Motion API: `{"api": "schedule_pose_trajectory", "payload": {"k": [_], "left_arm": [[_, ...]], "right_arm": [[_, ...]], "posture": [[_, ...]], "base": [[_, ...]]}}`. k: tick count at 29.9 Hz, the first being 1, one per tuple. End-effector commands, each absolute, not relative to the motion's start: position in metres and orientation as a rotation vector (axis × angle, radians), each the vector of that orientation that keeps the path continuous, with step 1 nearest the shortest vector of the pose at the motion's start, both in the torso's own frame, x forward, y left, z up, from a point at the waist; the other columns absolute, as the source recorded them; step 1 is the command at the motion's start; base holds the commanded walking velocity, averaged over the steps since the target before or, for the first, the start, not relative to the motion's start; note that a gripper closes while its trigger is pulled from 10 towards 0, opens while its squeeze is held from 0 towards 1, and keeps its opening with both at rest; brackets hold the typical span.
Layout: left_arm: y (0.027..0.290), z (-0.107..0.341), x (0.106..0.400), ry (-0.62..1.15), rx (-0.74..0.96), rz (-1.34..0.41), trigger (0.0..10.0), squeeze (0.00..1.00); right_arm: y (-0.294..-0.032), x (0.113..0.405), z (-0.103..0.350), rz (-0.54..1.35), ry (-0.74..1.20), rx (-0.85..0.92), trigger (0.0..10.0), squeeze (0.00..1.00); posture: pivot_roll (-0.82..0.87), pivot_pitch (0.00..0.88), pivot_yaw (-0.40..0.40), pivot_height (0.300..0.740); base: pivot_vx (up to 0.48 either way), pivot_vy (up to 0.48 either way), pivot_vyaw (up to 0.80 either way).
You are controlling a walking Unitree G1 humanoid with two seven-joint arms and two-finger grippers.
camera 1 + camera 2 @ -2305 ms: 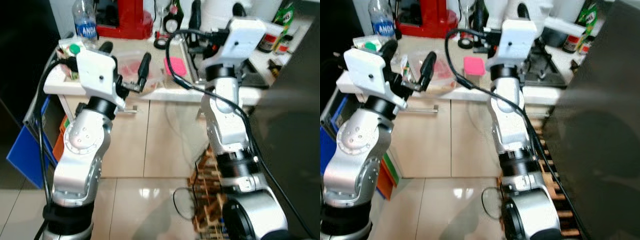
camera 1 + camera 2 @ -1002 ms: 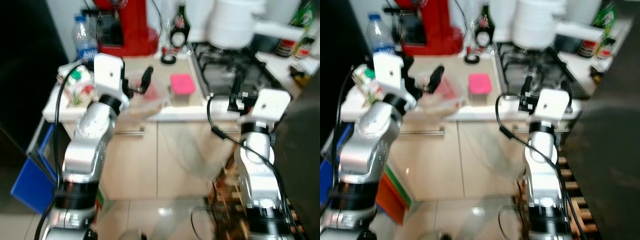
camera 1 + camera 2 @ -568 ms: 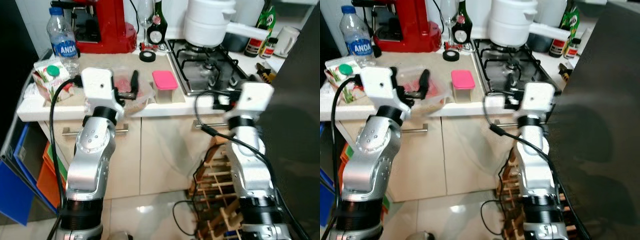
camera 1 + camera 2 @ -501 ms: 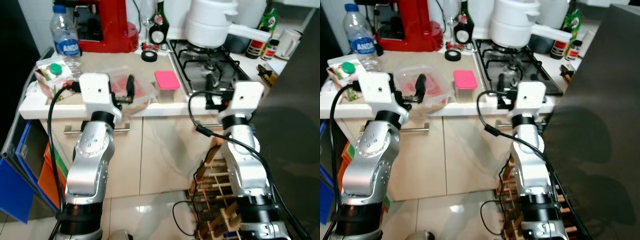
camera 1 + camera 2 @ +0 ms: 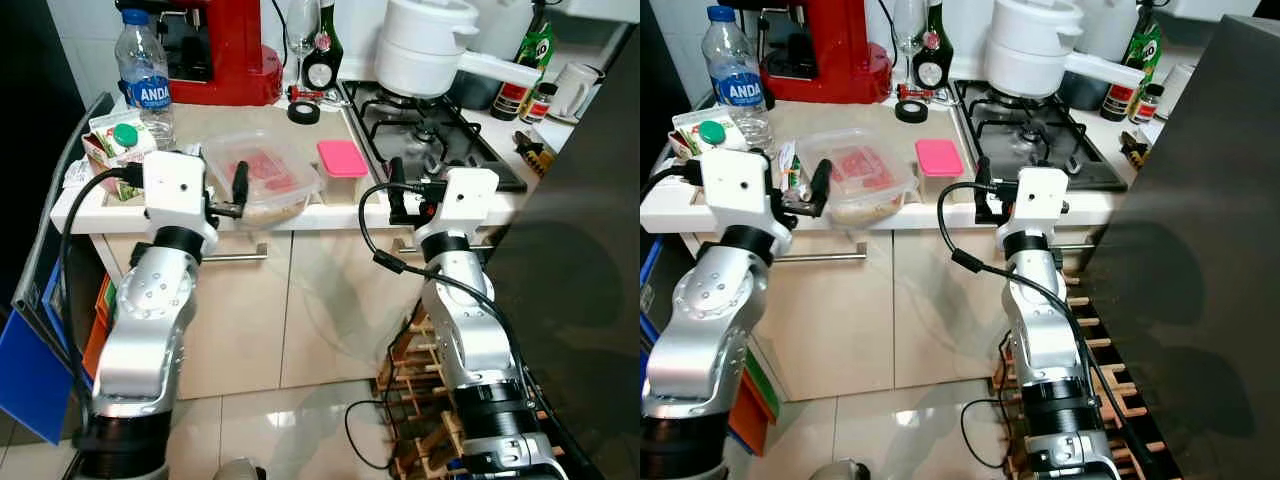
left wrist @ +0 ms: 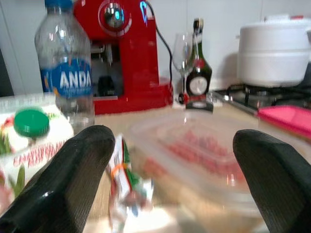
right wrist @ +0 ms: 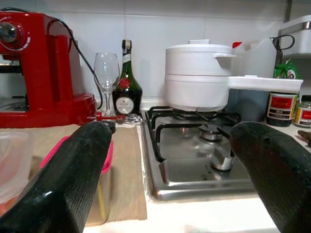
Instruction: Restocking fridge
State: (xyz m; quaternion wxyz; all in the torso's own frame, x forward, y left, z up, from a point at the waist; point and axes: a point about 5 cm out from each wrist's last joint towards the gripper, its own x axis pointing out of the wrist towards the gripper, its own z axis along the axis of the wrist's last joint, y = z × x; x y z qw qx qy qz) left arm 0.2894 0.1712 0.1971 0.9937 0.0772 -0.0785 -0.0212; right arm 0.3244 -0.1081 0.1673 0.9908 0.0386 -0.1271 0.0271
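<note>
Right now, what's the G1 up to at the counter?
It stands facing the kitchen counter with both arms raised at the counter edge and nothing gripped yet. The left gripper is open, its fingers framing the clear plastic container of food, with a small carton and a water bottle beside it. The right gripper is open too, at the counter edge near the pink-lidded container and the gas hob. All items sit on the counter.
</note>
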Motion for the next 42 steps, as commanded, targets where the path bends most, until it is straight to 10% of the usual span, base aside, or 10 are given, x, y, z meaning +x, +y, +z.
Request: {"api": "schedule_pose_trajectory", "payload": {"k": [1, 42], "left_arm": [[0.167, 0.200, 0.288, -0.167, 0.147, -0.060, 10.0, 0.00], [0.130, 0.153, 0.320, -0.011, 0.048, -0.134, 10.0, 0.00]], "right_arm": [[-0.108, 0.327, 0.169, 0.058, -0.255, 0.082, 10.0, 0.03], [-0.144, 0.324, 0.153, -0.068, -0.218, 0.030, 10.0, 0.02]], "posture": [[0.17, 0.000, -0.068, 0.740], [-0.05, 0.000, 0.045, 0.740]], "base": [[0.000, 0.480, 0.00], [0.000, 0.047, 0.00]]}}
